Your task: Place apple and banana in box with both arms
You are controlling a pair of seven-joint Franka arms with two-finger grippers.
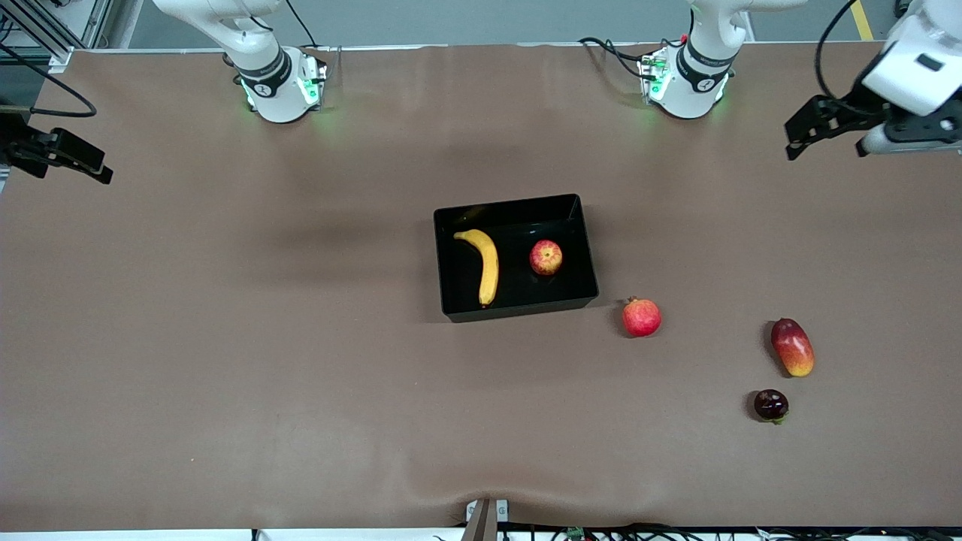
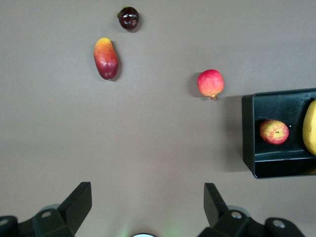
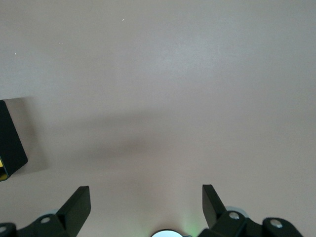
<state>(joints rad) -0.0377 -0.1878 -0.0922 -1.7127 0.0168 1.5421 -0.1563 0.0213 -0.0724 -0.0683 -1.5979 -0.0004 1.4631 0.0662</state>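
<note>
Both task fruits already lie inside the box (image 1: 517, 257), the black tray near the middle of the table, so no grasp seems left to make; what remains, by my judgement, is only for the arms to keep clear. The banana (image 1: 484, 264) lies in the half of the box toward the right arm's end, its long axis running from the robots' edge toward the front camera, with its curved upper end farther from that camera. The apple (image 1: 546, 257) sits beside it in the half toward the left arm's end, apart from the banana and not touching the wall. The left gripper (image 1: 827, 135) hangs over bare table at the left arm's end, well apart from the box, its fingers spread wide and empty. The right gripper (image 1: 60, 156) hangs over bare table at the right arm's end, equally wide and holding nothing; its wrist view catches only a corner of the box. Outside the tray, toward the left arm's end and nearer the front camera, lie a red pomegranate (image 1: 641, 317) just beside the box corner, a mango (image 1: 792, 347), and a dark mangosteen (image 1: 771, 405).
</note>
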